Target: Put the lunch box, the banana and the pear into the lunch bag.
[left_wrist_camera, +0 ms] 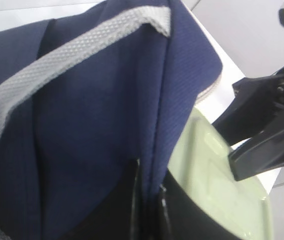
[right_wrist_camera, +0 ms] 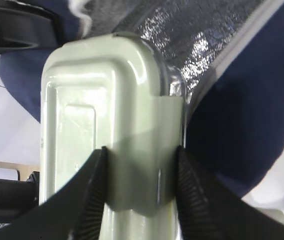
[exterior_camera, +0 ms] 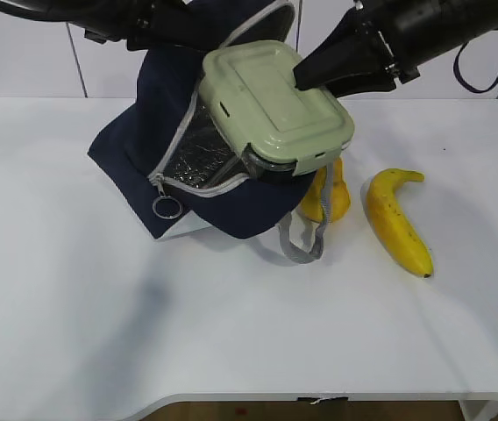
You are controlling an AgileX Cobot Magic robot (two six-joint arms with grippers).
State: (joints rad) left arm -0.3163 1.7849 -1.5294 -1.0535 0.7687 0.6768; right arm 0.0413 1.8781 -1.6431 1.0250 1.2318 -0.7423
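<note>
Lunch box [exterior_camera: 271, 105] at lunch bag [exterior_camera: 135, 149] mouth, tilted, part-way in.
Right gripper [right_wrist_camera: 142, 192] clamped across box end to steer it inside; left gripper [left_wrist_camera: 147, 200] pinching bag fabric, mouth held open. Pear [exterior_camera: 332, 195], banana [exterior_camera: 395, 219] waiting on table [exterior_camera: 56, 307].

Banana [exterior_camera: 396, 221] right of pear [exterior_camera: 329, 195]

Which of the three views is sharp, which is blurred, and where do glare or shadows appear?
Exterior view: sharp, evenly lit, with soft shadows on the white table under the lunch bag and beside the banana. Left wrist view: soft, the navy fabric and the lunch box too close to focus. Right wrist view: the foil lining glitters, and the right gripper fingers shade the box lid.
</note>
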